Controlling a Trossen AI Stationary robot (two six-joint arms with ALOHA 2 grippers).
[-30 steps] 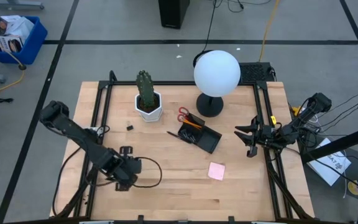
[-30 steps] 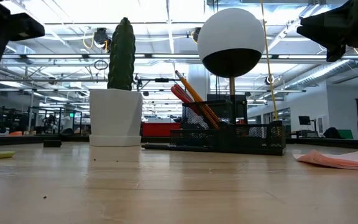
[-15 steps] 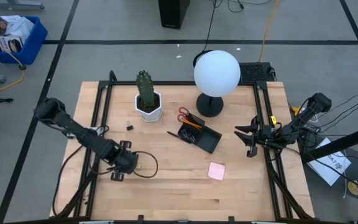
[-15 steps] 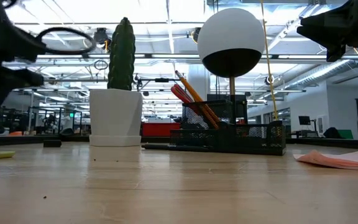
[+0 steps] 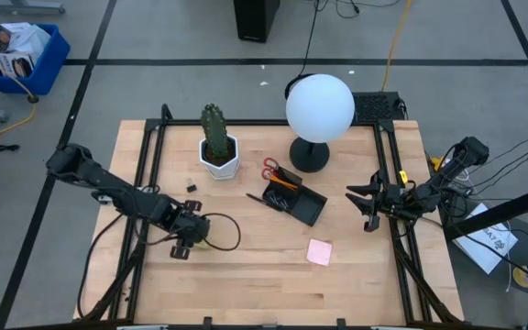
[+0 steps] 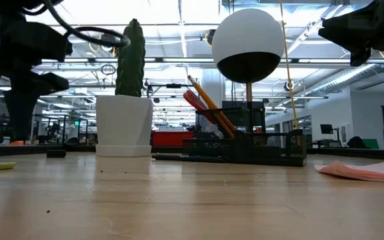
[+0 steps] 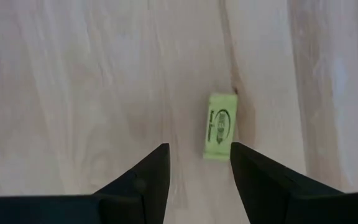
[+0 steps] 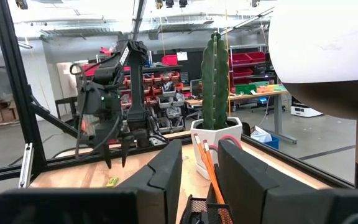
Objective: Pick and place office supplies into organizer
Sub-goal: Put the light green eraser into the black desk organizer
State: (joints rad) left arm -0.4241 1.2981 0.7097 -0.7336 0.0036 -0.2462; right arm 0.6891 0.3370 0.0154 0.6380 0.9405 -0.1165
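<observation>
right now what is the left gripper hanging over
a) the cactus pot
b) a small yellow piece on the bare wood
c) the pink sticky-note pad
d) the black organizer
b: the left wrist view shows the left gripper, fingers apart, right above the small yellow piece lying on the bare table, with nothing held.

Left tool (image 5: 183, 240) points down over the table, fingers apart; right tool (image 5: 367, 203) waits open.
</observation>
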